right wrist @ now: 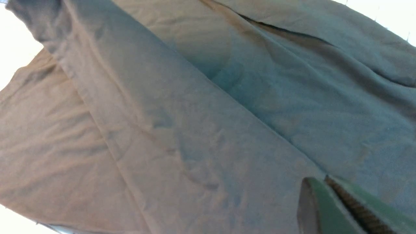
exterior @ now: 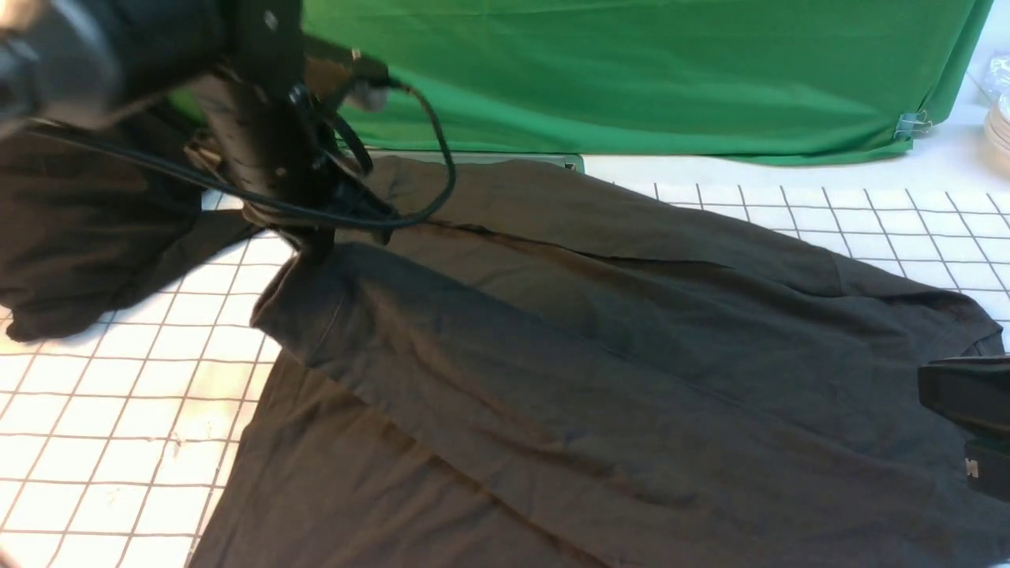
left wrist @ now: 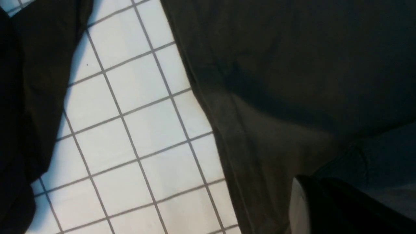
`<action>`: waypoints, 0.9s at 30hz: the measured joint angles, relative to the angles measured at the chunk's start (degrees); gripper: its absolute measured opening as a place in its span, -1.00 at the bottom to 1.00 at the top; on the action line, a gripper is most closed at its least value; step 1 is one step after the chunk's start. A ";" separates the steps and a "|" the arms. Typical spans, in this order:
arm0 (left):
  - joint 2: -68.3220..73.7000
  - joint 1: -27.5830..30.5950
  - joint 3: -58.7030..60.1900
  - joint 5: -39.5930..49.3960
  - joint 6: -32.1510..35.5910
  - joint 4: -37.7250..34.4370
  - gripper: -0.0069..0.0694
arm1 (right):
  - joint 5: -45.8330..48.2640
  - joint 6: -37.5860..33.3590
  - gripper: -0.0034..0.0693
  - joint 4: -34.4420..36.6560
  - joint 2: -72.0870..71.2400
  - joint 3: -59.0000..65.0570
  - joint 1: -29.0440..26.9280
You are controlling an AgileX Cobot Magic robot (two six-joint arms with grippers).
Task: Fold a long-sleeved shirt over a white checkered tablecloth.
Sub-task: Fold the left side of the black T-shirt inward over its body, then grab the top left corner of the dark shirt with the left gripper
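1. Front view has the long-sleeved shirt spread wide across the white checkered tablecloth. It fills most of the middle and right, with one layer already lapped over another along a long diagonal fold (no logo showing, so probably back side up).
2. Handling guess: soft, limp cotton that's light, not slippery and not fragile. It'll likely sag and drag wherever it isn't held. A pinch at an edge or corner of the flap should beat grabbing mid-panel, and two grips well apart along one edge should keep the flap flat.
3. The left gripper is clamped tight on the shirt's left end, where the cloth rises to a little peak under it. The left wrist view shows fabric climbing up to one finger.
4. The right gripper sits at the shirt's right edge, jaws closed together in the right wrist view. Whether any cloth is caught between them can't be told.
5. Further out, a blacker heap of cloth lies at the tablecloth's far left, with bare checks showing between it and the shirt. A green backdrop hangs behind.
6. Containers: none that can be made out. A pale thing at the far right edge is too cropped to name.
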 joint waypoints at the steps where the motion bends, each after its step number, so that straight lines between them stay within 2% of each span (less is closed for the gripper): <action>1: 0.25 0.06 -0.07 -0.12 0.01 0.00 -0.78 | 0.00 0.00 -0.88 0.00 0.00 0.00 0.00; 9: 5.45 0.36 -0.21 -3.74 1.93 0.24 -0.69 | 0.60 0.00 -0.87 0.02 0.00 0.00 0.00; 12: 5.50 0.36 -0.26 -5.50 2.16 2.39 -0.44 | 0.79 0.06 -0.87 0.02 0.04 0.00 0.00; 16: 5.50 0.36 -0.51 -6.81 -1.29 8.53 0.09 | 0.90 0.06 -0.86 0.02 0.12 -0.03 0.00; 17: 5.50 0.36 -0.51 -6.81 -1.58 8.90 0.09 | 0.99 0.06 -0.86 0.02 0.12 -0.03 0.00; 18: 5.58 0.52 -1.01 -6.95 -3.96 11.45 0.28 | 1.02 0.12 -0.85 0.02 0.12 -0.03 0.00; 21: 6.61 1.99 -4.49 -8.48 -10.83 13.76 0.53 | 1.35 0.29 -0.85 0.02 0.23 -0.07 0.00; 23: 7.47 2.97 -7.39 -9.57 -12.39 12.67 0.58 | 1.41 0.29 -0.85 0.02 0.28 -0.07 0.00; 27: 13.65 7.23 -18.42 -14.41 -12.32 3.01 0.61 | 1.68 0.54 -0.83 0.02 0.33 -0.07 0.00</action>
